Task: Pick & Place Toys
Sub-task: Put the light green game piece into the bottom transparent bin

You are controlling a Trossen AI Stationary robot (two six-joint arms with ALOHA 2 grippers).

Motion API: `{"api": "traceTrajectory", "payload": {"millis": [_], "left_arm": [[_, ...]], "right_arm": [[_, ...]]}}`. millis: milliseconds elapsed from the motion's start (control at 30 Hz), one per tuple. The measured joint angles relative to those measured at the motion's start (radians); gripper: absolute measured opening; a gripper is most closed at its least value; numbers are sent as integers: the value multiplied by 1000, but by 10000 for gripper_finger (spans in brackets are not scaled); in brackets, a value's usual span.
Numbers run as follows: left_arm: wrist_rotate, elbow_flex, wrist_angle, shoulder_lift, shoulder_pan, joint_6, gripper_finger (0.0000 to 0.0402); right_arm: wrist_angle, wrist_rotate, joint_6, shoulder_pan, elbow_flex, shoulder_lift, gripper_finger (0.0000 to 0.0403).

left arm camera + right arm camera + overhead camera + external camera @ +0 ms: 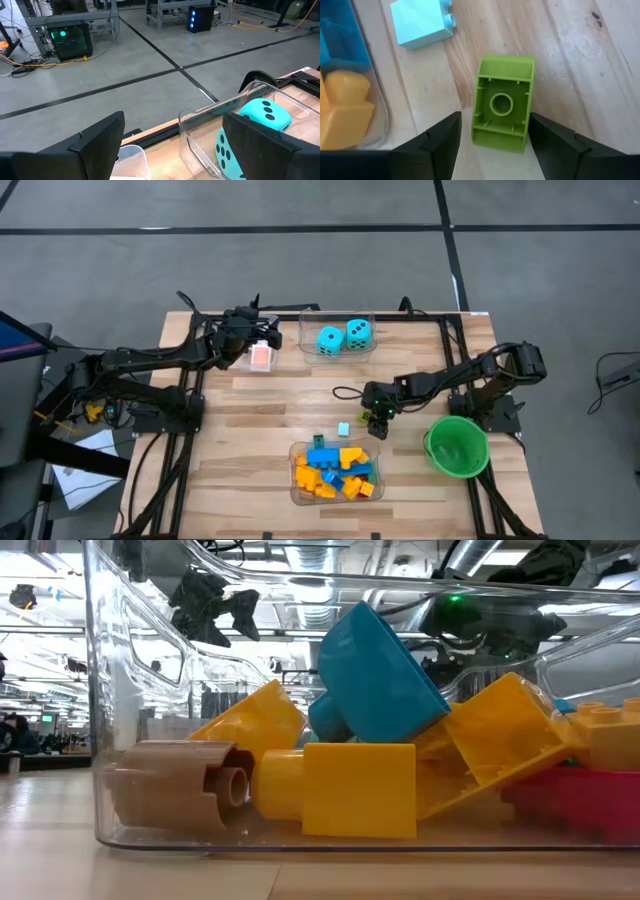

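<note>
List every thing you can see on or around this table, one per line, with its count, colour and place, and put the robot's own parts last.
dice: two, cyan with black dots, in the clear tub at the table's far edge
far tub: one, clear, far edge, middle
cards: count unclear, pink-backed, under the left gripper, in a small clear container
bricks tub: one, clear, near edge, holding blue, yellow and orange bricks
light blue brick: one, loose on the wood beside the bricks tub
green brick: one, lying on the wood between the right gripper's fingers
bowl: one, green, round, right side
table: one, pale wood
left gripper: open, over the cards
right gripper: open around the green brick
</note>
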Motion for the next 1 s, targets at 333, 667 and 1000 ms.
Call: {"api": "traceTrajectory", "payload": {"millis": [333, 667, 1000], "left_arm": [[0, 0, 0, 0, 0, 0, 331], [0, 0, 0, 0, 0, 0, 331], [0, 0, -1, 0, 0, 0, 331]], "right_arm": [[-2, 41, -67, 14, -1, 0, 177], [8, 39, -75, 13, -1, -2, 135], [-76, 160, -92, -8, -2, -143, 135]]}}
